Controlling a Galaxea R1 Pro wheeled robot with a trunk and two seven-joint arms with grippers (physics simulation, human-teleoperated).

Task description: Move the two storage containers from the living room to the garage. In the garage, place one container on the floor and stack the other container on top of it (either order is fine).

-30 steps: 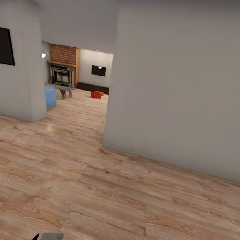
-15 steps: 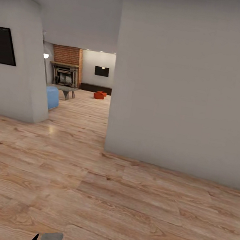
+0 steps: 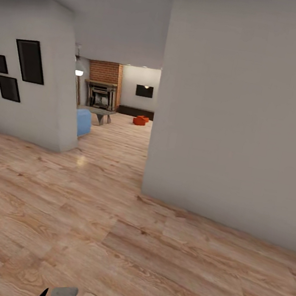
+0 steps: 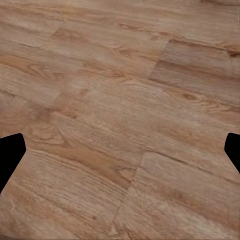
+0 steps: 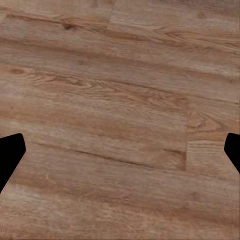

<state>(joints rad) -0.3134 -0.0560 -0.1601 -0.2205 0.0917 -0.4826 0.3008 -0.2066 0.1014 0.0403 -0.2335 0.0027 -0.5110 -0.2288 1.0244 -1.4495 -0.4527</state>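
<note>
Since a second ago the whole head view has swung: the opening to the living room (image 3: 123,95) now sits further right in the picture, more black picture frames (image 3: 30,61) show on the left wall, and the pale teal shape once at the lower left corner has gone out of frame, so the camera has turned, not the furniture.

Nearest, a grey and black part of the robot (image 3: 60,295) pokes up at the bottom edge of the head view. The left gripper (image 4: 120,150) hangs over bare wood plank floor (image 4: 120,100), its dark fingertips far apart at the two sides of its wrist view with nothing between them. The right gripper (image 5: 120,150) is likewise spread wide and empty above the planks.

Further on, a big grey-white wall (image 3: 241,110) stands at the right, its corner edging the passage. Beyond the left wall's corner sits a blue seat (image 3: 82,122), then a low grey tabletop (image 3: 99,111). At the far end stand the red brick fireplace (image 3: 103,85) and a black TV (image 3: 144,91). The two storage containers (image 3: 140,120) rest close together on the living room floor below that TV, small and far away.
</note>
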